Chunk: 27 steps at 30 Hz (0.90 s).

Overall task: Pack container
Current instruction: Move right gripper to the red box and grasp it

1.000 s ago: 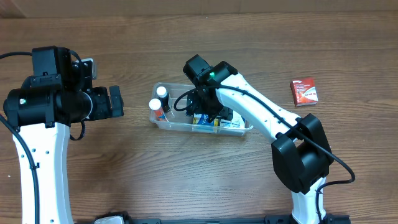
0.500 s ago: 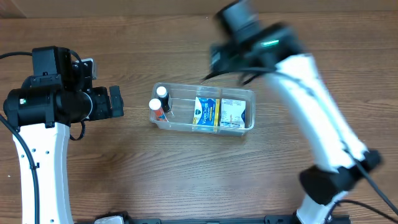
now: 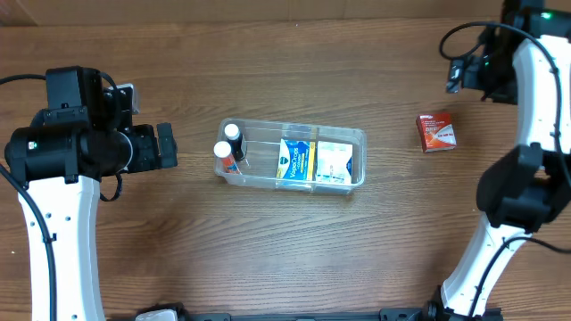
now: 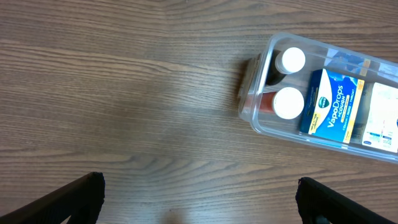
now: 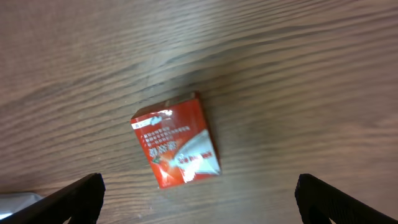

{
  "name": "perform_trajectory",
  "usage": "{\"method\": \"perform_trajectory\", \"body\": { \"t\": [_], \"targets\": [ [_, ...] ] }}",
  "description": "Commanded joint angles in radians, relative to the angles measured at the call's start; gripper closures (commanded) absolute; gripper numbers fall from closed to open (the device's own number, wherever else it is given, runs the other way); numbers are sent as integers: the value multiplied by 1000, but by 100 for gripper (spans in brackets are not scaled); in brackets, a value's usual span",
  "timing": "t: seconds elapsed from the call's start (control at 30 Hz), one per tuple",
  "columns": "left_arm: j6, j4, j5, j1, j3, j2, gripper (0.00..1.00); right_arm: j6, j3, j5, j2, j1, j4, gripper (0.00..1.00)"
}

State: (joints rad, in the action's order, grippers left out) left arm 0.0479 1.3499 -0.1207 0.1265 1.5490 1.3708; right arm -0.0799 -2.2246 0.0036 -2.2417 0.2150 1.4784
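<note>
The clear plastic container [image 3: 357, 141] lies mid-table. It holds two white-capped bottles [image 3: 224, 150] at its left end, a blue and yellow box [image 3: 294, 160] and a white box [image 3: 333, 164]. It also shows in the left wrist view [image 4: 256, 118]. A red box [image 3: 436, 130] lies on the table to the container's right and shows in the right wrist view [image 5: 176, 147]. My right gripper [image 5: 199, 198] is open and empty, high above the red box. My left gripper [image 4: 200, 198] is open and empty, left of the container.
The wooden table [image 3: 294, 241] carries nothing else. The right arm [image 3: 535, 107] stretches along the right edge. The left arm [image 3: 62, 152] stands at the left edge.
My right gripper has left the container and swung to the far right, above the red box. The blue and yellow box now lies uncovered in the container. The left arm has not moved.
</note>
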Motion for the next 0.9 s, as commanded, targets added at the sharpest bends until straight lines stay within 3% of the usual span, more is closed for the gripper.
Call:
{"method": "perform_trajectory", "body": {
  "t": [0.0, 0.47, 0.87],
  "targets": [
    [-18, 1, -10, 4, -3, -12, 0, -41, -6, -32, -52, -13, 2, 0],
    [-18, 0, -7, 4, -3, -12, 0, -52, 314, -32, -100, -27, -144, 0],
    [-18, 0, -7, 4, -3, -11, 0, -51, 361, -32, -100, -46, -213, 0]
  ]
}}
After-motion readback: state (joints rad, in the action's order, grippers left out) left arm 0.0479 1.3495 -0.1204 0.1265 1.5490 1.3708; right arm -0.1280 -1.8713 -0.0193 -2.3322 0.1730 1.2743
